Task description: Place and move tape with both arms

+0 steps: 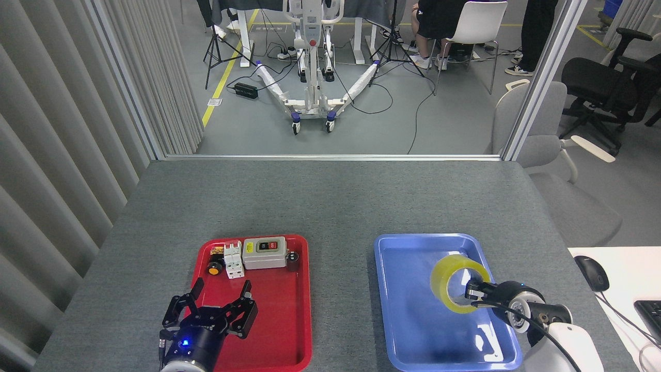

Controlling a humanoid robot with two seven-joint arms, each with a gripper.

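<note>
The roll of yellow tape [445, 279] stands on edge over the right half of the blue tray [408, 310], its open core facing me. My right gripper [472, 290] reaches in from the lower right and is shut on the tape's right rim; its fingers are mostly hidden behind the wrist. My left gripper [211, 309] hovers over the near left part of the red tray [302, 294], fingers spread open, nothing between them.
At the back of the red tray sit a grey switch box [264, 253], a white breaker [233, 261], an orange-capped button [214, 268] and a small dark part [293, 261]. A mouse [592, 273] lies on a white desk at right.
</note>
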